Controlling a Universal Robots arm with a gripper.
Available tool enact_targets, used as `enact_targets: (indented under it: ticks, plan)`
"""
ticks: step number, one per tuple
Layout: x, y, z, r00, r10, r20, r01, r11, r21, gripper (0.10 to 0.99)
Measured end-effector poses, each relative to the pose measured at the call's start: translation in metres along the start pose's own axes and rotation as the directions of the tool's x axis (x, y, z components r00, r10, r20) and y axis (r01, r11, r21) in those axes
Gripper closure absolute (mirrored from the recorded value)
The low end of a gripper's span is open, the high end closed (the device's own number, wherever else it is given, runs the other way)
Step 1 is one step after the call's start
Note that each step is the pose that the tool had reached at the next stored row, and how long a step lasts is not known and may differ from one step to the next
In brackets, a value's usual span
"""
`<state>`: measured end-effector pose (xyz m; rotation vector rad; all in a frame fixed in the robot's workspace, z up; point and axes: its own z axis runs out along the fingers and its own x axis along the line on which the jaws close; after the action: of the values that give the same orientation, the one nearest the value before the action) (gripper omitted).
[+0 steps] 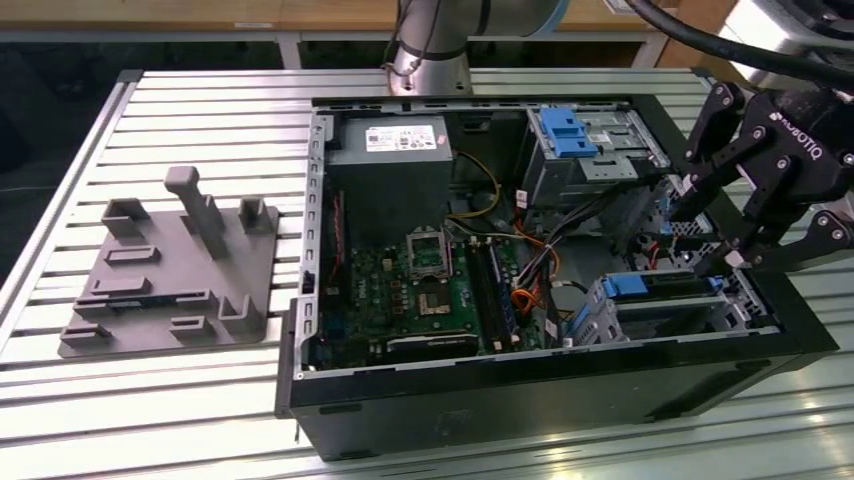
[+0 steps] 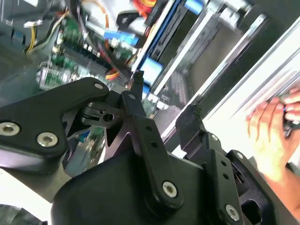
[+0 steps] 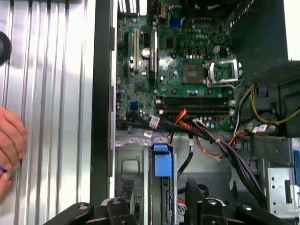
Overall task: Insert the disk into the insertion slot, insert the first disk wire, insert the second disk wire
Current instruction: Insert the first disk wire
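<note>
Case (image 1: 534, 390) lies open on the slatted metal worktop (image 1: 200, 400) in the exterior view, and it's crowded inside. There's a power supply (image 1: 387, 150) at the far wall, a motherboard (image 1: 414, 285) mid-case, a taller drive cage (image 1: 587, 150) with a blue clip, and a tangle of cables (image 1: 534, 265) between board and bays. Outside the case, toward the exterior view's left, sits a grey moulded fixture (image 1: 160, 280). At the case's near corner, on the exterior view's right, the disk (image 1: 661, 288) sits in the insertion slot (image 1: 607, 325). Its long axis runs along the case's near wall, blue end facing the motherboard. The tool (image 1: 707, 238) hangs just above it, spread wide, nothing in its grasp.

Over to the second wrist view: the tool (image 2: 161, 98) gapes above the slot, and a hand (image 2: 272, 136) lies outside the case wall.

Now the first wrist view: the spread fingers (image 3: 192, 190) flank the disk (image 3: 161, 164), blue end up front. Cables (image 3: 201, 136) cross the case right between that end and the motherboard (image 3: 187, 70). Outside the case (image 3: 101, 117), the hand (image 3: 9, 140) rests on the worktop (image 3: 56, 93).
</note>
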<state>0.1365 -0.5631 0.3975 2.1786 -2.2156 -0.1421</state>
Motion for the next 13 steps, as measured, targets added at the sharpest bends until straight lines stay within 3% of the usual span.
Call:
enact_targets:
  ticks: [4,6,13]
  plan:
    - [-0.001,0.0003,0.0001,1.0,-0.003,0.0008,0.003,0.9975,0.071,0.529]
    - [-0.0034,0.0002,0.0006,1.0,0.001,0.0012,-0.001,0.997,0.077,0.529]
    - [-0.0341,0.0005,0.0049,1.0,0.001,0.0012,-0.002,0.9967,0.081,0.529]
